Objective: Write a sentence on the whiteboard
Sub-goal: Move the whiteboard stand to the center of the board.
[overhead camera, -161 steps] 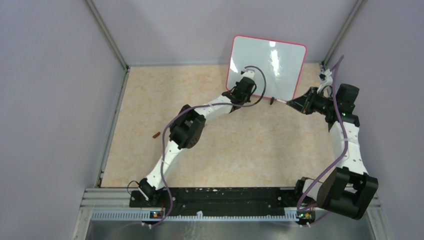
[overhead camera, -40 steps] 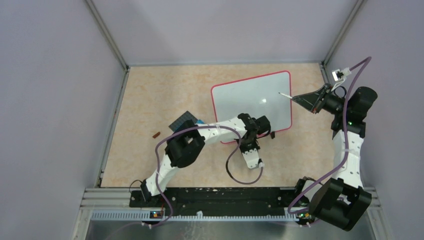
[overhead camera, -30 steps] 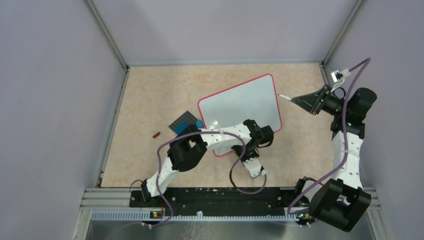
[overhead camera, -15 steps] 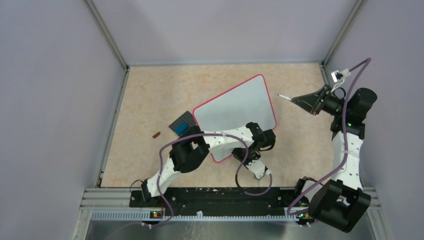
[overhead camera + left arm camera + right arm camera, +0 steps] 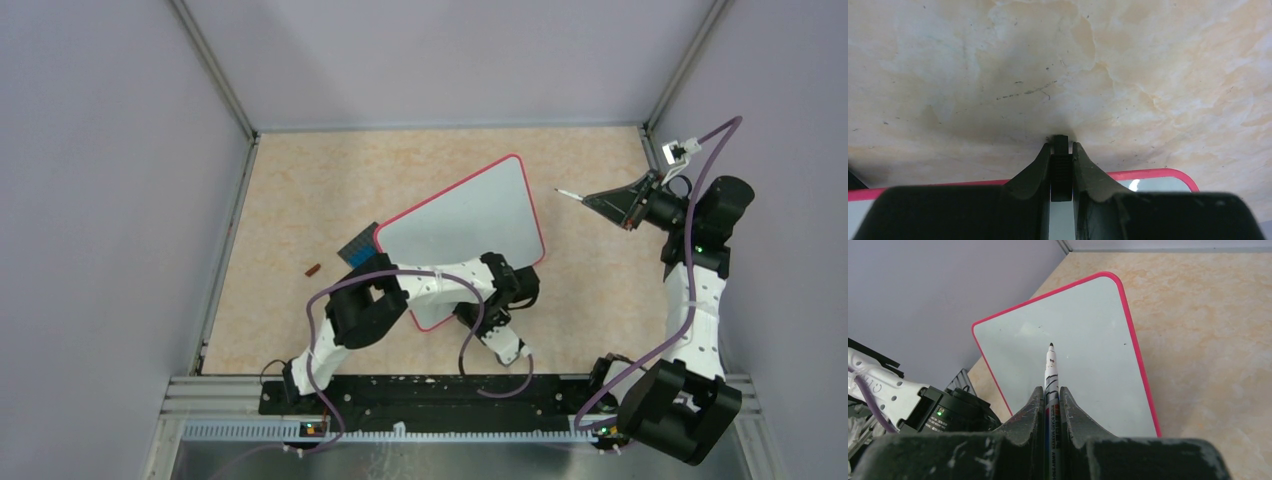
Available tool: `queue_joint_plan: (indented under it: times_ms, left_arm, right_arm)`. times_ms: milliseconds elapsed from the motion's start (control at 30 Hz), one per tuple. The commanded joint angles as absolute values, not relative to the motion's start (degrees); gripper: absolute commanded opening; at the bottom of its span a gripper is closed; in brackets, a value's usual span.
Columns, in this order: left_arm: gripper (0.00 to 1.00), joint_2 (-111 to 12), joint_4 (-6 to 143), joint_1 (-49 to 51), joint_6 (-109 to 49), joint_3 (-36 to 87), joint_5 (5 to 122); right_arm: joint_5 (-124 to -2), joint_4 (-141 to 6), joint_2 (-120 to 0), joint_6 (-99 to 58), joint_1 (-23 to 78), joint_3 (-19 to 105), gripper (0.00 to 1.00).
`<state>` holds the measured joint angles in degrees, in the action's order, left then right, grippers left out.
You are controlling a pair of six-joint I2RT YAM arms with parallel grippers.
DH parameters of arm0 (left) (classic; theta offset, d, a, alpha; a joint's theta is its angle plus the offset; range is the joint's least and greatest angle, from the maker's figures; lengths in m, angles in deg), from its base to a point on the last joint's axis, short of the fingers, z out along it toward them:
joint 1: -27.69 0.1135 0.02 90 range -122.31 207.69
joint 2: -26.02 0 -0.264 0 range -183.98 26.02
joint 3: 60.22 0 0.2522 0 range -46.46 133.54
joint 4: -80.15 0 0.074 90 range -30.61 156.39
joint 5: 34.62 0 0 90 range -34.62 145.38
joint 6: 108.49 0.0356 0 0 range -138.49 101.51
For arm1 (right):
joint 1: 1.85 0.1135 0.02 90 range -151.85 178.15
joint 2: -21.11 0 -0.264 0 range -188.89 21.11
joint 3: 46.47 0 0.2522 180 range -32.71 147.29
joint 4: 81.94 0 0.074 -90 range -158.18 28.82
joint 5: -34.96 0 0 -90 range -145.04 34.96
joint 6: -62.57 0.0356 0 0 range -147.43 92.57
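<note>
The whiteboard (image 5: 455, 222) lies tilted near the middle of the table, glossy white with a red-pink frame. It also shows in the right wrist view (image 5: 1083, 360) and as a strip in the left wrist view (image 5: 1153, 181). No sentence shows on it; its face is blank but for tiny specks. My left gripper (image 5: 500, 292) is at the board's near edge, shut on a black foot (image 5: 1061, 167) of the board. My right gripper (image 5: 615, 205) hovers right of the board, shut on a white marker (image 5: 1050, 371) with its dark tip bare and off the board.
A blue-and-black eraser block (image 5: 360, 246) lies at the board's left edge, partly under it. A small brown piece (image 5: 312, 269) lies on the table further left. Grey walls close in the left, back and right sides.
The left gripper has dragged the board by its foot leftward and nearer, turning it and covering part of the eraser. The right arm and marker have risen and shifted a little sideways.
</note>
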<state>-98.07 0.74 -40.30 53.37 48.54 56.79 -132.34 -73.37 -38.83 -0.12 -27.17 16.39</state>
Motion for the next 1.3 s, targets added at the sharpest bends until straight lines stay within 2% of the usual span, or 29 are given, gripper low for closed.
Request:
queue_joint_plan:
  times_ms: [0, 233, 367, 767, 867, 900, 1267]
  left_arm:
    - [0.0, -97.0, -10.5, -40.12, 50.48, 45.16, 60.93]
    - [0.0, -94.48, -10.81, -40.21, 52.82, 42.49, 61.64]
    - [0.09, -93.09, -9.36, -40.5, 54.27, 40.5, 60.5]
    - [0.62, -91.04, -6.98, -41.27, 53.38, 39.69, 58.89]
    - [0.82, -89.94, -6.58, -41.84, 52.42, 41.31, 58.79]
    - [0.97, -89.44, -6.34, -42.1, 51.91, 42.01, 58.92]
    - [0.99, -81.58, -2.85, -42.7, 40.14, 52.55, 63.28]
  right_arm:
    - [-133.07, -76.62, -37.5, 0.08, -27.87, 15.94, 0.0]
    - [-133.09, -76.8, -37.53, 0.2, -27.87, 15.89, 0.0]
    - [-133.0, -76.88, -37.51, 0.25, -27.87, 15.73, 0.0]
    - [-132.71, -77.15, -37.68, 0.3, -27.88, 15.63, 0.0]
    - [-132.56, -77.26, -37.77, 0.45, -27.92, 15.68, 0.0]
    - [-132.52, -77.32, -37.77, 0.48, -27.88, 15.71, 0.0]
    - [-132.01, -77.99, -38.02, 1.83, -27.78, 18.36, 0.0]
